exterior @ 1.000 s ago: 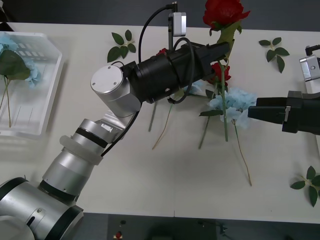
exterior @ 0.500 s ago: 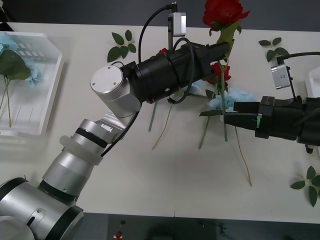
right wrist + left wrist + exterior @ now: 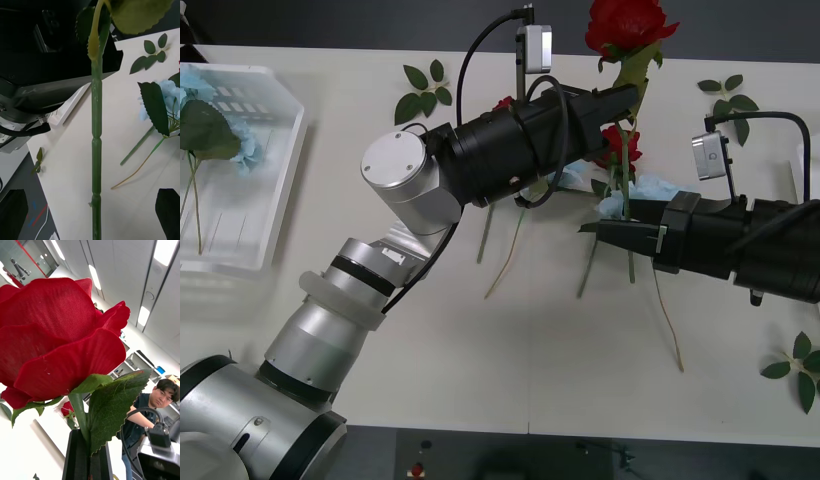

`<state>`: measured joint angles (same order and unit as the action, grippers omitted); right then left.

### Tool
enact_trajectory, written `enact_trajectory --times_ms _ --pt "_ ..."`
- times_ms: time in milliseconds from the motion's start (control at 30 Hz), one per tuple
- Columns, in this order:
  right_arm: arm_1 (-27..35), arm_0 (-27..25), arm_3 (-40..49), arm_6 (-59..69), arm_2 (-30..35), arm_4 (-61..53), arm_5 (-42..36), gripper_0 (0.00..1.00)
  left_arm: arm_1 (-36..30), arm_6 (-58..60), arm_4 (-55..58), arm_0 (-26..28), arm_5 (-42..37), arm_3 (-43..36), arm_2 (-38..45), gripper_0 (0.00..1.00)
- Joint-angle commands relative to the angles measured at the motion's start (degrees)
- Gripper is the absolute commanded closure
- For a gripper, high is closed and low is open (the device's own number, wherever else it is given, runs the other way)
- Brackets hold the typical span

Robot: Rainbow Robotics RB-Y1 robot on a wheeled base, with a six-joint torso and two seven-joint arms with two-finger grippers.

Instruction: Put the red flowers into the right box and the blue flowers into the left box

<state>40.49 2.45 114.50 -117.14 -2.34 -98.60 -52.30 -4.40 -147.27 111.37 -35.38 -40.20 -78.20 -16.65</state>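
My left gripper (image 3: 627, 98) is shut on the stem of a red rose (image 3: 626, 26) and holds it upright above the table; in the left wrist view the bloom (image 3: 56, 337) stands over my black fingers (image 3: 77, 459). The long stem (image 3: 627, 215) hangs down. My right gripper (image 3: 608, 229) is open with its two fingers on either side of that stem (image 3: 96, 150). Another red rose (image 3: 627, 146) and a blue flower (image 3: 658, 189) lie on the table behind it. The left box (image 3: 275, 180) holds a blue flower (image 3: 246, 140). A thin white rim of the right box (image 3: 813, 165) shows at the right edge.
Green leaf sprigs lie at the back left (image 3: 425, 90), the back right (image 3: 730, 100) and the front right (image 3: 798, 370). Loose thin stems (image 3: 502, 258) cross the table's middle. A bit of red (image 3: 505, 102) peeks from behind my left arm (image 3: 510, 150).
My right arm has moved left, bringing its open fingers up to the hanging stem. The left arm and the rose it holds have stayed still.
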Motion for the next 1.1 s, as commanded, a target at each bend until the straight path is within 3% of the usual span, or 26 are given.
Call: enact_trajectory --times_ms 33,67,100,133,167,200,567,600,633,667,733,1100 --pt "0.11 1.68 1.43 -2.31 -1.79 0.25 1.5 0.0 -0.61 -0.65 0.33 0.49 0.29 -1.08 -0.41 1.0" --pt "0.11 1.77 1.43 -2.31 -2.05 0.42 1.76 0.0 -0.52 -0.56 0.33 0.49 0.29 -1.08 -0.41 1.0" --pt "0.11 1.77 1.43 -2.31 -2.05 0.51 1.85 0.11 -0.61 -0.56 0.33 0.49 0.29 -1.08 -0.49 1.0" --pt "0.11 1.86 1.43 -2.31 -2.14 0.42 1.85 0.36 -0.61 -0.47 0.33 0.58 0.29 -1.08 -0.41 1.0" --pt "0.11 1.86 1.43 -2.13 -2.05 0.51 1.85 0.72 -0.61 -0.39 0.33 0.67 0.29 -1.08 -0.49 1.0" --pt "0.11 1.86 1.43 -2.04 -2.05 0.42 1.85 1.0 -0.61 -0.3 0.33 0.67 0.29 -1.08 -0.49 1.0" --pt "0.11 1.86 1.43 -1.6 -2.05 0.42 2.29 1.0 -0.96 -0.21 0.33 0.76 0.29 -1.08 -0.58 0.97" --pt "0.11 1.86 1.43 -1.52 -2.05 0.42 2.29 1.0 -1.05 -0.12 0.33 0.76 0.29 -1.08 -0.58 0.66" --pt "0.11 1.86 1.43 -1.52 -2.05 0.42 2.29 1.0 -1.14 -0.21 0.33 0.76 0.29 -1.08 -0.58 0.53" --pt "0.11 1.86 1.51 -1.43 -2.05 0.42 2.38 1.0 -1.49 -0.12 0.33 0.93 0.29 -1.08 -0.58 0.33" --pt "0.11 1.86 1.43 -1.43 -2.05 0.42 2.38 1.0 -1.93 -0.21 0.33 1.02 0.29 -1.17 -0.58 0.26" --pt "0.38 2.12 1.43 -0.46 -0.2 0.33 2.47 1.0 -11.6 -0.21 7.01 3.74 -4.1 -1.17 -0.49 0.24"
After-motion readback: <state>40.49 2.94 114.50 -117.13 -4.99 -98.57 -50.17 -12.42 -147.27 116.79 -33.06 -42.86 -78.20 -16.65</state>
